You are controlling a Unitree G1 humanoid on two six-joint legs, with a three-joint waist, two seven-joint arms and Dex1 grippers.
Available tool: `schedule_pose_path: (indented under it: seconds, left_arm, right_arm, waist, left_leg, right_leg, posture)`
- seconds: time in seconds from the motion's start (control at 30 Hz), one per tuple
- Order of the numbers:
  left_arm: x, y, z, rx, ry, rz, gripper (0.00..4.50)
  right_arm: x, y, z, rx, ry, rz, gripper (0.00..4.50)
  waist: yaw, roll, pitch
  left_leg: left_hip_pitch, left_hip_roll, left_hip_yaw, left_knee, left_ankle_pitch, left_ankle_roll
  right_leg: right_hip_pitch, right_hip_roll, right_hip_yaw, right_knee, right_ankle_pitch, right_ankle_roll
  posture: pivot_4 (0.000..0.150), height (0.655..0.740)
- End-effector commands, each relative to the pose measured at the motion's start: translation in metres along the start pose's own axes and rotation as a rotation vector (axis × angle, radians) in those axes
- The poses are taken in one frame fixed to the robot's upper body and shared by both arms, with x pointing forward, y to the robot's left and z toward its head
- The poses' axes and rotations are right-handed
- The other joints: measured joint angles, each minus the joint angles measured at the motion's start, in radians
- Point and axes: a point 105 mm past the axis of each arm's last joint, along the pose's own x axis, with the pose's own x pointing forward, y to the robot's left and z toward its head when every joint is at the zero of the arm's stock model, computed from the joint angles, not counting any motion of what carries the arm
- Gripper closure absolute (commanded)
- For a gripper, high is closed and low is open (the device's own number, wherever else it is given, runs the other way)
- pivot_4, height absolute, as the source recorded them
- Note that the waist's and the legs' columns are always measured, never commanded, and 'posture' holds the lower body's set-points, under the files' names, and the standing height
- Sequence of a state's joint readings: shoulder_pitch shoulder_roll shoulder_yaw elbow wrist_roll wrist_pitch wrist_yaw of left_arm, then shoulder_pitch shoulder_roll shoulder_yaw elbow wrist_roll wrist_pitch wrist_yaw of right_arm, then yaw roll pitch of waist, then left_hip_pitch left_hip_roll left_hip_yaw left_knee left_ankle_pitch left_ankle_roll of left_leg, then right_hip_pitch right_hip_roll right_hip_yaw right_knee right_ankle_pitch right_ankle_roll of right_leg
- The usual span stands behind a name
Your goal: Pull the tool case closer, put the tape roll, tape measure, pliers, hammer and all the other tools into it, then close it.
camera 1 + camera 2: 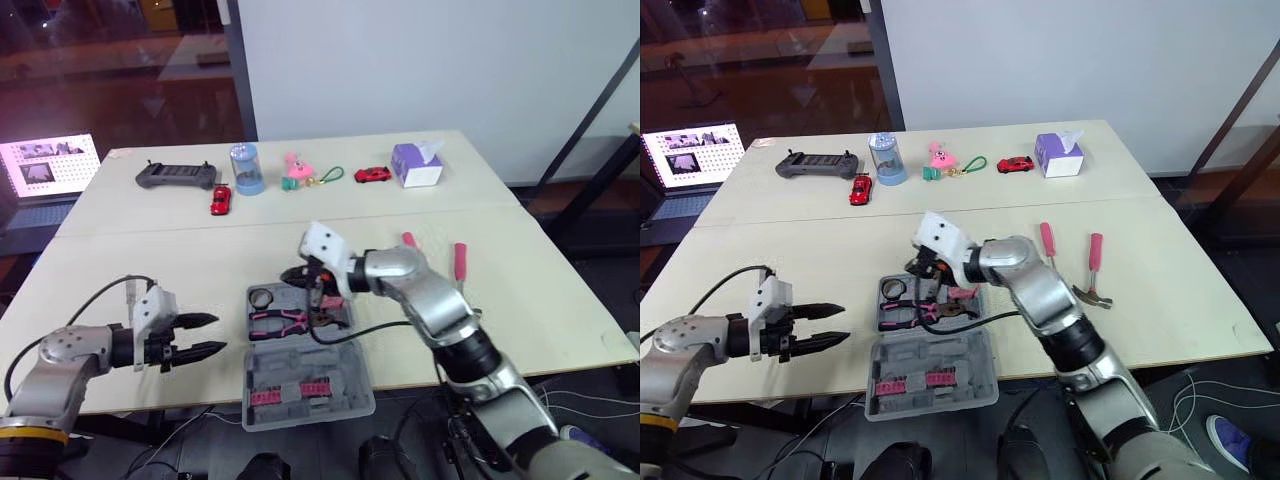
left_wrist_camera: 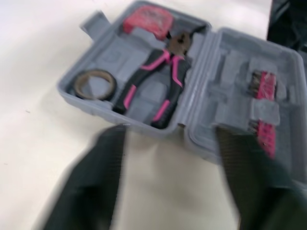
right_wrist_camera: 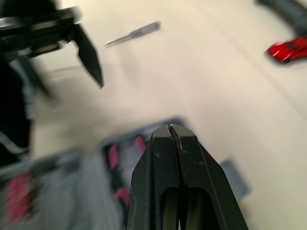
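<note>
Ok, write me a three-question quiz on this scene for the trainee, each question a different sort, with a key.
1. True or false: the hammer lies inside the tool case.
2. Which tool is open? A) left tool B) right tool C) both
3. Fill in: in the case, with the pliers, lie the tape measure and the ____.

Key:
1. False. It lies on the table, to the right of the case.
2. A. The right tool is shut.
3. tape roll
</note>
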State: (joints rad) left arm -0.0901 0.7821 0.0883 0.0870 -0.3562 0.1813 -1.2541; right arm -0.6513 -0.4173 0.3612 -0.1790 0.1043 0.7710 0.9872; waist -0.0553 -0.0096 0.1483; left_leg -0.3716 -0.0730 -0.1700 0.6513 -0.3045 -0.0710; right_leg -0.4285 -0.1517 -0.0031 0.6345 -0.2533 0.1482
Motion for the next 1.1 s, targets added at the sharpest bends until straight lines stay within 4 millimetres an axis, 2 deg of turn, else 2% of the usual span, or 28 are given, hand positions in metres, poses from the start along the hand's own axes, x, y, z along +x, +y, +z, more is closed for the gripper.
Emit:
schedule_pose_path:
  seconds: [0.03,0.07,0.1,0.27,0.43,0.6,0.73,0.97,1.1]
  left_arm:
    - [0.01,-0.002,-0.01,0.03,0.091,0.007,3.82]
    - [0.013,-0.003,-0.015,0.037,0.118,0.009,4.32]
    - [0.016,-0.003,-0.02,0.037,0.145,0.014,4.42]
    - [0.032,-0.005,-0.033,0.072,0.194,0.039,4.42]
    - [0.044,-0.01,-0.032,0.067,0.224,0.032,4.42]
    - [0.05,-0.01,-0.031,0.063,0.229,0.033,4.42]
    - [0.063,-0.015,-0.032,0.061,0.243,0.003,4.42]
    - [0.088,-0.013,-0.024,0.075,0.233,0.002,4.42]
    - [0.094,-0.011,-0.02,0.079,0.226,-0.005,4.42]
  right_arm:
    - [-0.021,-0.006,-0.027,0.023,0.114,-0.019,4.5]
    - [-0.026,-0.011,-0.038,0.019,0.167,-0.042,4.5]
    - [-0.03,-0.014,-0.047,0.008,0.214,-0.06,4.5]
    - [-0.04,-0.018,-0.076,-0.033,0.387,-0.059,4.5]
    - [-0.033,-0.011,-0.089,-0.097,0.478,-0.009,4.5]
    - [-0.023,-0.005,-0.091,-0.122,0.492,0.019,4.5]
    - [-0.014,-0.001,-0.087,-0.125,0.482,0.036,4.5]
    - [-0.014,-0.003,-0.088,-0.126,0.493,0.024,4.5]
    - [-0.012,-0.004,-0.087,-0.124,0.488,0.021,4.5]
  waist:
    - [0.008,0.0,0.0]
    - [0.007,0.0,0.0]
    - [0.005,0.001,0.001]
    - [0.01,0.001,0.001]
    - [0.013,0.001,0.001]
    - [0.013,0.001,0.001]
    - [0.014,0.001,0.001]
    - [0.025,0.002,0.0]
    - [0.042,0.002,0.0]
  left_leg:
    - [0.0,0.0,0.001,0.0,0.0,0.0]
    - [0.0,0.0,0.001,0.0,0.0,0.0]
    - [0.0,0.0,0.001,0.0,0.0,0.0]
    - [0.0,0.001,0.002,0.0,0.0,0.0]
    - [0.0,0.001,0.002,0.001,0.0,0.0]
    - [0.0,0.001,0.002,0.001,0.0,0.0]
    - [0.0,0.001,0.002,0.001,0.0,0.0]
    - [0.0,0.0,0.001,0.003,0.0,0.0]
    - [0.001,0.0,0.001,0.006,0.0,0.0]
  right_leg:
    - [0.0,0.0,0.0,-0.001,0.0,0.0]
    - [0.0,0.0,0.0,-0.001,0.0,0.0]
    - [0.0,0.0,0.0,0.0,0.0,0.0]
    - [0.0,0.001,0.0,0.0,0.0,0.0]
    - [0.0,0.0,0.0,0.0,0.0,0.0]
    - [0.0,0.0,0.0,0.0,0.0,0.0]
    - [0.0,0.001,0.0,0.0,0.0,0.0]
    - [0.002,0.0,0.0,0.0,0.0,0.0]
    - [0.004,0.001,0.0,0.0,0.001,0.001]
  posture:
    - [0.15,0.74]
    - [0.15,0.74]
    - [0.15,0.74]
    - [0.15,0.74]
    - [0.15,0.74]
    - [0.15,0.74]
    - [0.15,0.74]
    - [0.15,0.74]
    - [0.15,0.74]
